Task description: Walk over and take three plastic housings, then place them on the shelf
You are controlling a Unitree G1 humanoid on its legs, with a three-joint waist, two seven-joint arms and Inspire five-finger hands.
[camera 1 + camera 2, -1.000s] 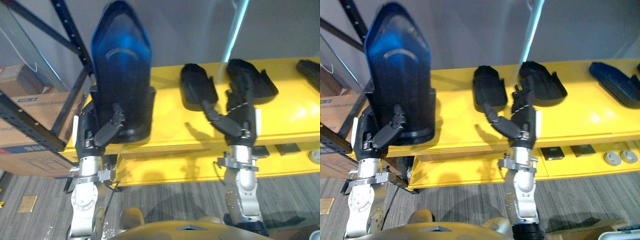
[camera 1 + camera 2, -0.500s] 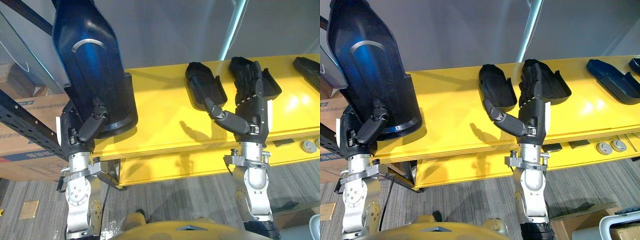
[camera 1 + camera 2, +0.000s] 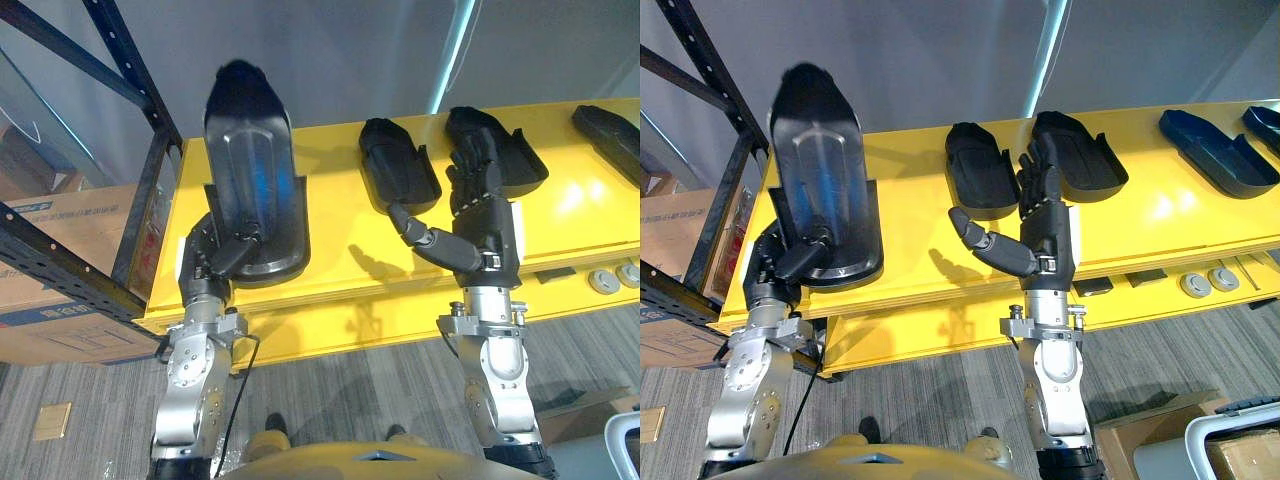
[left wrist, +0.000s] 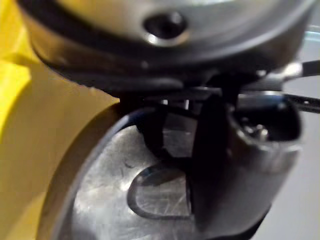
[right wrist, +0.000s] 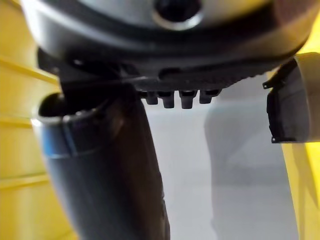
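A yellow table (image 3: 340,235) stood against a grey wall (image 3: 350,60) on grey carpet (image 3: 340,400), beside a dark metal rack (image 3: 140,70) bearing closed cardboard boxes (image 3: 70,230). The robot's left hand (image 3: 215,262) was clamped on the lower end of a large black housing (image 3: 250,190), held upright over the table's left end. Its right hand (image 3: 480,220), fingers straight and apart, was raised before the middle housing (image 3: 398,175) and the right housing (image 3: 515,155), which lay side by side near the table's back edge.

— Where do the eye views look from?
— From the head, steeply down, set slightly apart. Both share the yellow bench (image 3: 330,220) and both arms.
— And the wrist views?
— Very close. The left looks along the left robot hand (image 3: 212,264) onto the large housing (image 3: 250,180). The right looks along the right robot hand (image 3: 1042,228) towards a grey wall (image 5: 200,165).
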